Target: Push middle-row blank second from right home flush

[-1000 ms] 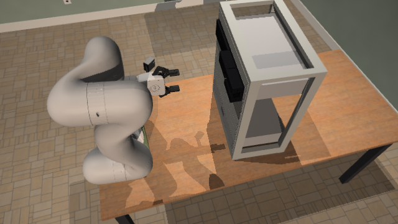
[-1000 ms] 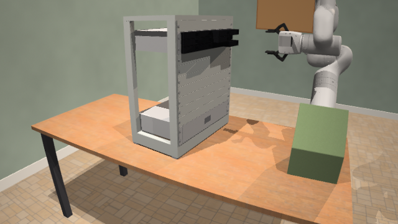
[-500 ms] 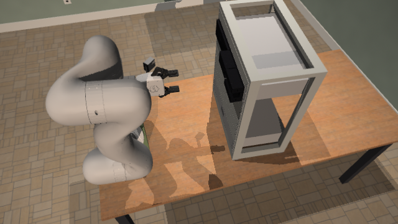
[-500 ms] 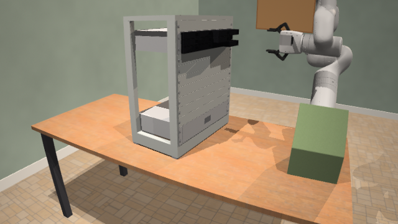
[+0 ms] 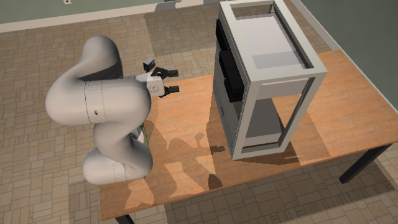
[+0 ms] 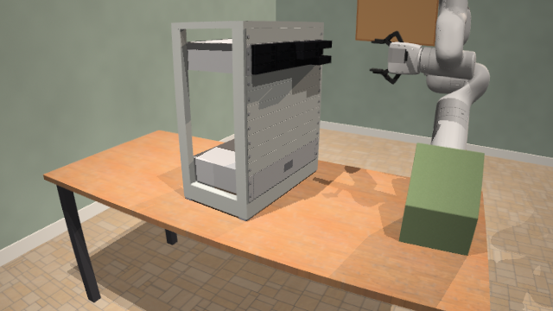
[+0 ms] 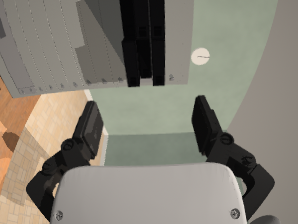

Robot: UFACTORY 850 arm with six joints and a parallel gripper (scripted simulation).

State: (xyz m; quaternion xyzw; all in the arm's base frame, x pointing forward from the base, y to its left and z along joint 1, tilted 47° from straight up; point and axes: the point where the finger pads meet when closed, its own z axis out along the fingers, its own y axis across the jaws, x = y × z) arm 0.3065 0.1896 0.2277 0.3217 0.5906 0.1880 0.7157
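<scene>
My gripper (image 6: 381, 57) is spread wide, empty, well short of the rack (image 6: 239, 130). Drive blanks (image 6: 287, 53) lie ahead at my height. Close fingers first, press target squarely, gently.

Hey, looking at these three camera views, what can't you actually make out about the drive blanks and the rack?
- Drive blanks, exterior view: seen at a slant, too small to count rows or pick the target.
- Top view: the rack frame hides most of the blank grid.
- Wrist view: the top edge cuts off the blanks.
- Latch state: too small anywhere.
- The gripper is open, apart from the rack.
</scene>
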